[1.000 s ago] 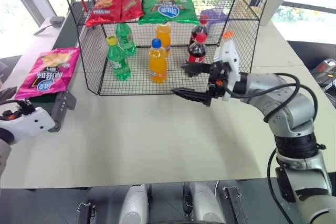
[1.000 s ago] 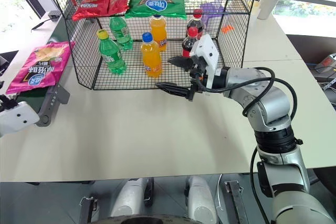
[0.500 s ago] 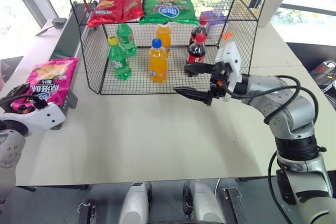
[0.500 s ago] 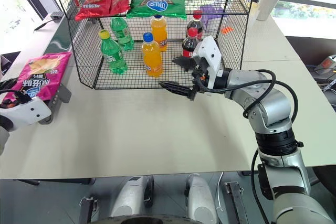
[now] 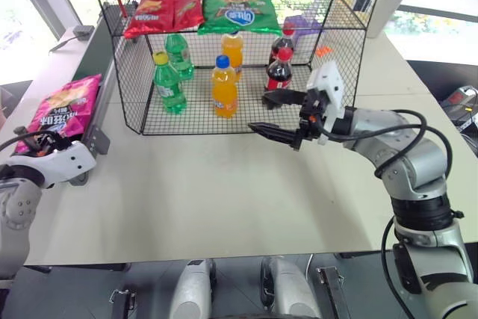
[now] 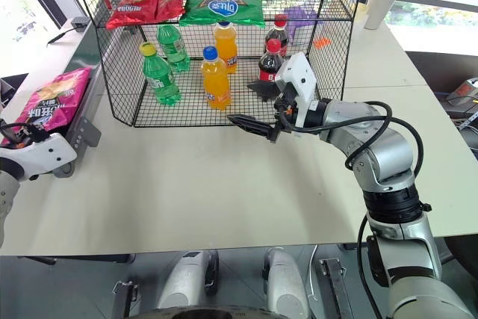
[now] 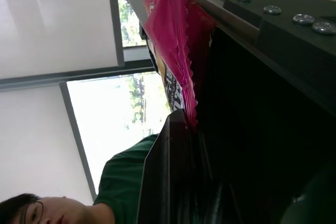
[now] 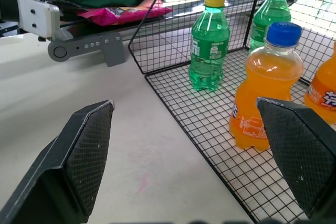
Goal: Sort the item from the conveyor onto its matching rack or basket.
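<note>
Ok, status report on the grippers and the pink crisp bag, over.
Left gripper shut on glossy magenta-pink crisp bag at the dark green conveyor end. Right gripper open, hovering before the black wire-mesh cage. Nothing blocking.

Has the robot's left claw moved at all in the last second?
Yes. The left gripper has gone forward to the conveyor's near end and shut on the pink crisp bag's near edge.
</note>
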`<state>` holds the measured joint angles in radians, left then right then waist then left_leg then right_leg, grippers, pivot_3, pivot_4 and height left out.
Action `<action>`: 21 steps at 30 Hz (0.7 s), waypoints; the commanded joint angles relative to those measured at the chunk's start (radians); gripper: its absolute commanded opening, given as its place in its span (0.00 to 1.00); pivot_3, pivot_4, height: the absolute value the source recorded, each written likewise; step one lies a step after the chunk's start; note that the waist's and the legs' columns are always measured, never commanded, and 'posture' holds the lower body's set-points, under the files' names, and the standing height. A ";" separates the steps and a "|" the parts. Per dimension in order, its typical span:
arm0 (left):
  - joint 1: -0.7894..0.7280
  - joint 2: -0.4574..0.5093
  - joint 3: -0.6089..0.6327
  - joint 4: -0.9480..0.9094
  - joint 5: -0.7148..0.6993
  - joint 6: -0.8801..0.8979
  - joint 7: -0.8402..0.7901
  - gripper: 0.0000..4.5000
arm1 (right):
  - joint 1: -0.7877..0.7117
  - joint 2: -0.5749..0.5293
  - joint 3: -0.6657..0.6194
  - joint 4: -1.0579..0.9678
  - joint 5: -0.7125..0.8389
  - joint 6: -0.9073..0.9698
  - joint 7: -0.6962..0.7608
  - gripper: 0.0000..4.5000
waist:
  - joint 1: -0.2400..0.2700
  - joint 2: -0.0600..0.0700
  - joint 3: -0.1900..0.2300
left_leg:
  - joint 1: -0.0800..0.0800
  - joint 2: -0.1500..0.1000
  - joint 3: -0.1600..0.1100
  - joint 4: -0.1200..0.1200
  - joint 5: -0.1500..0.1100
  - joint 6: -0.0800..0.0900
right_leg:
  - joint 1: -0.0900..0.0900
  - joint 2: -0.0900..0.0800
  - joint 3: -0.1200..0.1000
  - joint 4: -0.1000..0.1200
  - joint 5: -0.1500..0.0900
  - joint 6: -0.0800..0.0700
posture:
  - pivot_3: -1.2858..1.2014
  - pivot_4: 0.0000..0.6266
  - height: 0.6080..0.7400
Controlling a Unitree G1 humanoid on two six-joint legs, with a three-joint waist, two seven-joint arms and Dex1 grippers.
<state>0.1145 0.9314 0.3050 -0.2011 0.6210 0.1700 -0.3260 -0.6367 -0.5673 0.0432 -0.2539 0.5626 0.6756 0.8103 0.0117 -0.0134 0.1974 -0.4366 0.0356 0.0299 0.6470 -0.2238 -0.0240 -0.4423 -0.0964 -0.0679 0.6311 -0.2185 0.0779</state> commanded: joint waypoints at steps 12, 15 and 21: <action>-0.037 0.061 0.471 -0.328 -0.461 0.334 -0.536 0.01 | -0.005 0.009 -0.014 0.016 -0.022 -0.067 0.023 1.00 | -0.004 0.000 0.000 | 0.000 0.000 0.000 0.001 0.000 0.000 | 0.000 0.001 0.000 0.000 0.000 0.000 | 0.52 0.24 1.00; -0.054 0.107 0.658 -0.383 -0.611 0.515 -0.710 0.01 | -0.015 0.021 -0.016 0.054 -0.027 -0.091 0.035 1.00 | -0.008 -0.001 0.000 | 0.000 0.000 0.000 0.001 0.000 0.000 | 0.000 0.001 0.000 0.000 0.000 0.000 | 0.52 0.24 1.00; -0.058 0.280 0.952 -0.385 -0.779 0.831 -0.986 0.01 | -0.064 0.069 -0.065 0.142 0.028 -0.095 0.051 1.00 | -0.013 -0.001 0.000 | 0.000 0.000 -0.002 0.001 0.000 0.000 | 0.001 0.002 0.000 0.000 0.000 0.000 | 0.52 0.24 1.00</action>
<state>0.0655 1.1697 1.1517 -0.5669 -0.1095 0.9148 -1.2327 -0.6626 -0.5078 0.0311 -0.1090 0.5509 0.5914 0.8546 -0.0011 -0.0140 0.1976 -0.4366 0.0359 0.0282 0.6485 -0.2237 -0.0241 -0.4415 -0.0941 -0.0678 0.6310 -0.2189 0.0776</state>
